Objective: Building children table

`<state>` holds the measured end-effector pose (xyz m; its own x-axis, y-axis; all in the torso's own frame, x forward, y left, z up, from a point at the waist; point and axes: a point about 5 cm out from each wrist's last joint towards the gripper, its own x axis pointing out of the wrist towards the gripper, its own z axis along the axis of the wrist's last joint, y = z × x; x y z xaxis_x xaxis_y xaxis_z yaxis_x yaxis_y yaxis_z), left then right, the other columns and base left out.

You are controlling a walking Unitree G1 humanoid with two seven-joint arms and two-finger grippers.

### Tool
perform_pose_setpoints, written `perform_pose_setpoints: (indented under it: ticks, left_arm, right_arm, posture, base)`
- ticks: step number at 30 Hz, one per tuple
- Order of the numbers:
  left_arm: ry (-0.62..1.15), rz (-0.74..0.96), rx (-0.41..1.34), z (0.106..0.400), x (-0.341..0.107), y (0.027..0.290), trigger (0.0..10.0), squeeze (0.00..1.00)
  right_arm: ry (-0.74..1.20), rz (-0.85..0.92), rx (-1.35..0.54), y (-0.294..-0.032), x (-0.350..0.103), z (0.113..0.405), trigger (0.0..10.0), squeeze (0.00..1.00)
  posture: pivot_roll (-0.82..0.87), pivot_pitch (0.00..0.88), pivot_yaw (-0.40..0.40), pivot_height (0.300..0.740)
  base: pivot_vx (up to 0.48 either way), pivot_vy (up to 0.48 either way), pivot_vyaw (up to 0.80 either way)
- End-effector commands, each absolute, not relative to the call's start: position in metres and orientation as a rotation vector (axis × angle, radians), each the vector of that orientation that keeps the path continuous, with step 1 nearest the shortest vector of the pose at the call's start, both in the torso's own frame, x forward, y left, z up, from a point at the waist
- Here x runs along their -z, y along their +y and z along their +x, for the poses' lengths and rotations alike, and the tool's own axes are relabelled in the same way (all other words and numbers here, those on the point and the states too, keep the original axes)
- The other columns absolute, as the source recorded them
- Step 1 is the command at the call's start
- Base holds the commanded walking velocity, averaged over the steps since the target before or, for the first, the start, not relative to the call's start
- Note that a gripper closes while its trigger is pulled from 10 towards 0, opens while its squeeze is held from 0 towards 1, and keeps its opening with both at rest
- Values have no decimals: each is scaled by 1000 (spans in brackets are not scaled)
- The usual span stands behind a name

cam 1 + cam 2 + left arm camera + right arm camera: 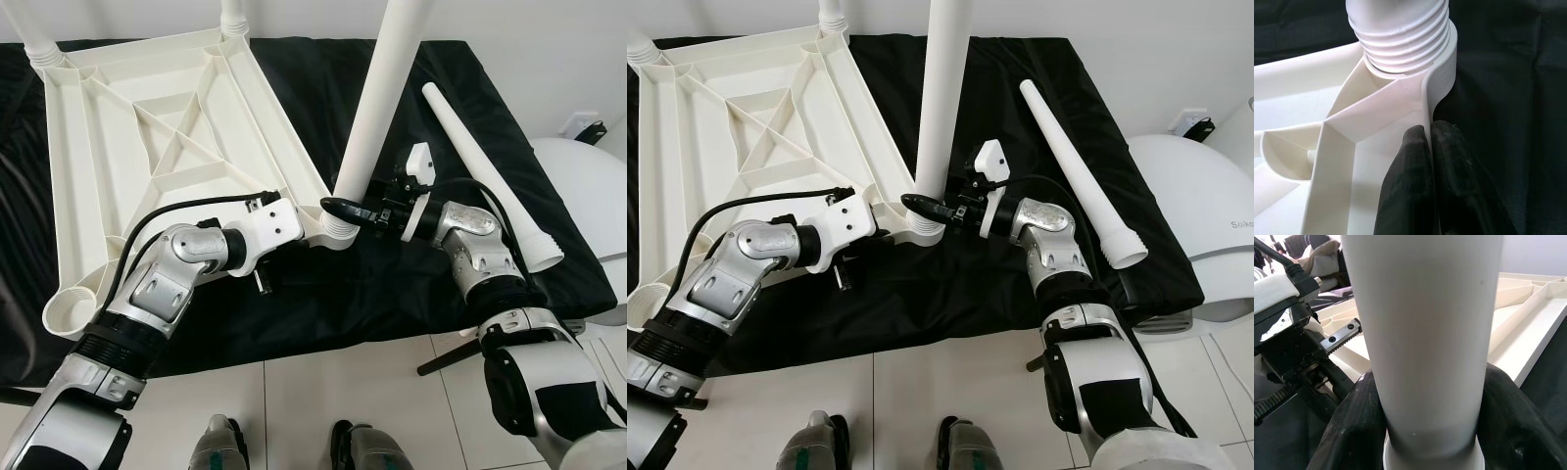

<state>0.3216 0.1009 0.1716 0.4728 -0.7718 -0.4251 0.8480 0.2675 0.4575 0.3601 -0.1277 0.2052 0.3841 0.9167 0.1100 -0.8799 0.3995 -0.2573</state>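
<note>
White tabletop point(167, 147) lies upside down, ribs up, on black cloth point(294, 284) at 10 o'clock of the head view. Two legs already stand in its far corner sockets at 11–12 o'clock; empty socket point(71, 313) at 8 o'clock. Left gripper point(1429, 147) at centre, fingers point(1405, 191) pinched narrow on the tabletop's rim wall, just beside the threaded corner socket point(1400, 44). Upright leg point(382, 98) stands in that socket, rising toward 12 o'clock. Right gripper point(345, 209) comes in from 3 o'clock, fingers point(1352, 431) wrapped round the upright leg's base, holding it. Loose leg point(485, 171) lies on the cloth at 2 o'clock, flared end toward 4 o'clock. White rounded object point(588, 186) at 3 o'clock. Tiled floor point(294, 401) at 6 o'clock.
</note>
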Motion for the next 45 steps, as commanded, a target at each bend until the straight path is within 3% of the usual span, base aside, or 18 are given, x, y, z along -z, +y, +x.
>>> perform_pose_setpoints:
  ticks: [1,23,45]
  left_arm:
    - [339,680,1113,312,-127,115,10000,0]
    - [336,667,1113,311,-126,112,10000,0]
    - [338,661,1114,311,-126,112,10000,0]
  right_arm:
    - [-306,-80,-1151,-124,-207,354,0,0]
    - [-369,12,-904,-104,-197,316,0,0]
    - [-283,72,-429,-81,-184,295,0,0]
  posture:
    - [82,194,-19,740]
    - [66,208,-27,740]
    - [74,217,-29,740]
  base:
    - [0,0,0]
    - [0,0,0]
    - [0,0,0]
